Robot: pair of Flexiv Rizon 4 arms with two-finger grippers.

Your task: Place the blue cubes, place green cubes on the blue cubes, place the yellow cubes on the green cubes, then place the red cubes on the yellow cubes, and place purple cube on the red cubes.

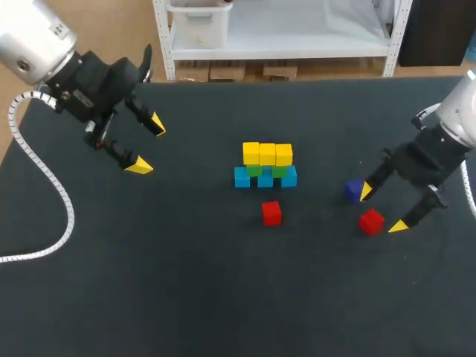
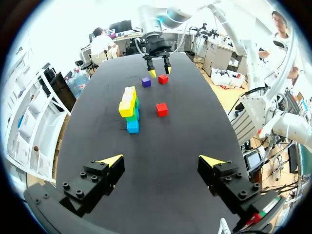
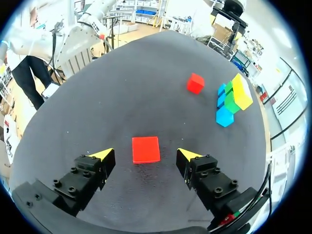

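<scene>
R gripper (image 1: 382, 209) spread; red cube (image 3: 146, 149) seen between tips, not gripped. L gripper (image 1: 147, 146) spread, well apart from stack (image 1: 265, 165).

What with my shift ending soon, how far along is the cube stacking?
Done: blue cubes, green cubes and yellow cubes stand layered. In hand: the right gripper is open, one red cube between its fingers, not gripped. Left: that cube, the other red cube, and the purple cube.

Blue-green-yellow stack (image 1: 266, 165), red cube (image 1: 271, 213) nearby, another red cube (image 1: 371, 222) beside purple cube (image 1: 354, 190)
</scene>
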